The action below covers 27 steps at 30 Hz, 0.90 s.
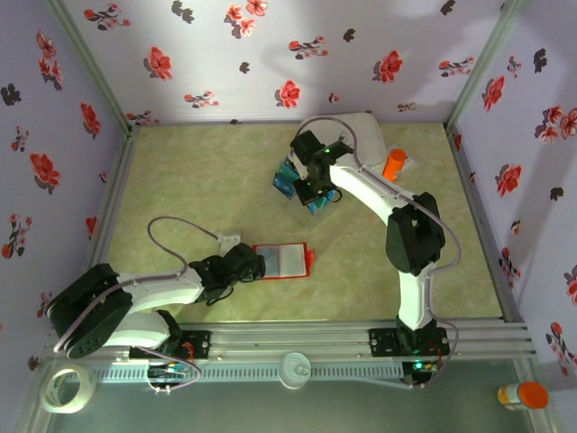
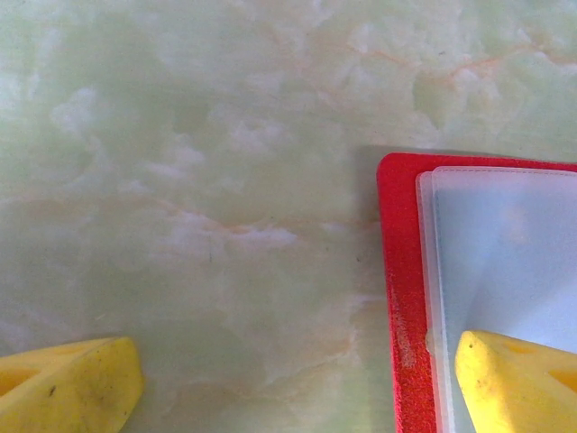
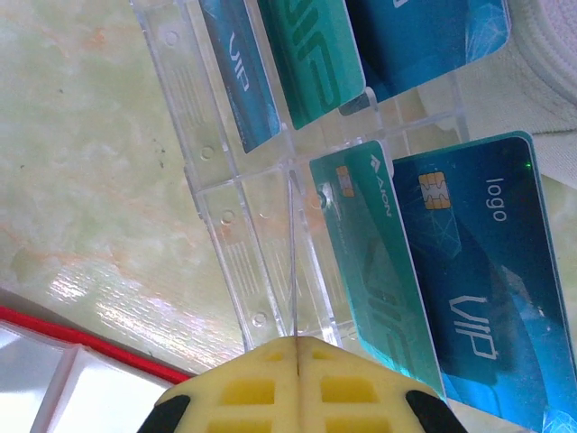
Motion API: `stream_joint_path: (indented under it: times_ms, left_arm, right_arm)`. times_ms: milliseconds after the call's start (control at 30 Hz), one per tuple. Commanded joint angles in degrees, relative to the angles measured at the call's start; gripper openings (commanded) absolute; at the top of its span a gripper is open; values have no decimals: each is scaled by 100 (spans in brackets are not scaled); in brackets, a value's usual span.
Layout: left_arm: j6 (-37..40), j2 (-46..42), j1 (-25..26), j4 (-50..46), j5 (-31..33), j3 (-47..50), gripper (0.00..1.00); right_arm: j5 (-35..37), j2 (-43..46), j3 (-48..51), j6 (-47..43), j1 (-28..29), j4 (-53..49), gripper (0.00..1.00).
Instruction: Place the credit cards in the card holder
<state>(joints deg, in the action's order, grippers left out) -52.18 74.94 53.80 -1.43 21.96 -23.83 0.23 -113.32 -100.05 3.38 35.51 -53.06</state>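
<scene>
The red card holder (image 1: 281, 260) lies open on the table, pale clear pockets up. My left gripper (image 1: 253, 264) is open at its left edge: one yellow fingertip (image 2: 514, 379) is over the clear pocket (image 2: 505, 253), the other over bare table. Several blue and teal credit cards (image 3: 469, 271) stand in a clear plastic rack (image 3: 225, 216) at the back. My right gripper (image 3: 296, 347) hangs over that rack, shut on a thin card seen edge-on (image 3: 292, 262). In the top view it (image 1: 313, 188) is among the teal cards (image 1: 287, 177). The holder's red edge (image 3: 54, 329) shows at lower left.
A white rounded case (image 1: 365, 135) and an orange bottle (image 1: 394, 163) stand behind the rack. A tape roll (image 1: 68, 388) and another orange-capped bottle (image 1: 523, 394) sit outside the front rail. Floral walls enclose the table on three sides.
</scene>
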Motion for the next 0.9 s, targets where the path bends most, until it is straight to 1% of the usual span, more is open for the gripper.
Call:
stream_joint_path:
  times_ms: [0,500,633,800,867]
  left_arm:
    - [-284,452,-80,310,-782,397,93]
    - [-298,374,-80,266,-762,432,93]
    - [-295,373,-80,268,-760,431,93]
    - [-304,373,-80,275,-763,431,93]
    - [-302,373,-80,279,-755,435,93]
  right_arm:
    - [-89,24,-17,-75,0,-106,0]
    - [-172,-301,362,23,-1,162,0]
    - [-168,-340,390,40,0,193,10]
    - [-155,-373,373,49,0,200,16]
    - [-151,-391,363,49,0,185,16]
